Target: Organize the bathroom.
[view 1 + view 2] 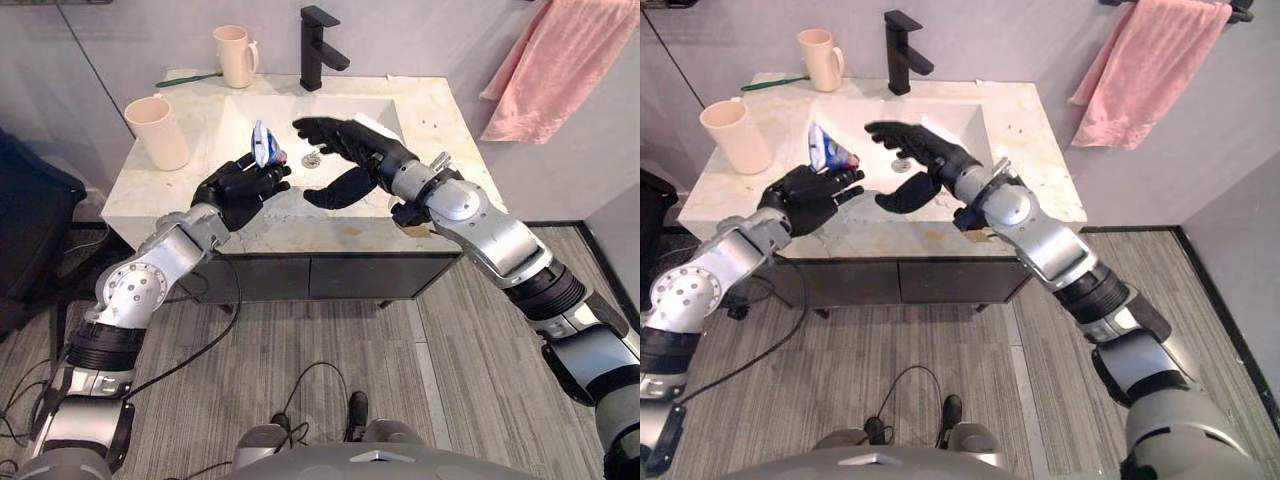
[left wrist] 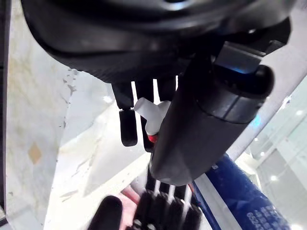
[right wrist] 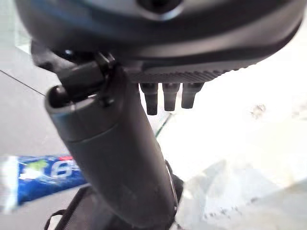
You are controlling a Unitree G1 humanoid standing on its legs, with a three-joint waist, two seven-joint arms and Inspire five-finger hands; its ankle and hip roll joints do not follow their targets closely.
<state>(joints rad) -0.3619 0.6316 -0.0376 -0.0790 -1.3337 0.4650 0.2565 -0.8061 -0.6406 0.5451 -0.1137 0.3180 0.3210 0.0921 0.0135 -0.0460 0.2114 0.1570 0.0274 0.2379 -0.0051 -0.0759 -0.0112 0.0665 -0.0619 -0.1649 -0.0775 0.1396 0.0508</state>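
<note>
while my two arms hang over the marble vanity (image 1: pixel 160 190), its white basin (image 1: pixel 240 115) lies below both hands, with the black faucet (image 1: pixel 318 45) at the back edge and the pink towel (image 1: pixel 555 65) hanging on the wall to my right. two cream cups stand on the counter, the nearer cup (image 1: pixel 158 130) at my left and the mug with a handle (image 1: pixel 236 55) by the back corner, a green toothbrush (image 1: pixel 187 79) lying just beside that mug.

my right hand (image 1: pixel 345 150) floats above the basin near the drain (image 1: pixel 311 158), fingers straight and spread, thumb dropped below them, holding nothing. my left hand (image 1: pixel 240 188) sits over the basin's front left rim with fingers and thumb curled round the lower part of the toothpaste tube (image 1: pixel 264 143), which stands tilted upward out of the fist, its flat crimped end on top. the white cap (image 2: pixel 151 112) shows past my fingers in the left wrist view.

i judge the tube light, soft and squashable, its glossy skin a bit slippery. a hard squeeze could buckle it or push paste toward the cap. the firmest place to take it is low, at the stiff shoulder near the cap, or across the flat faces of the body, not by the thin crimp.
</note>
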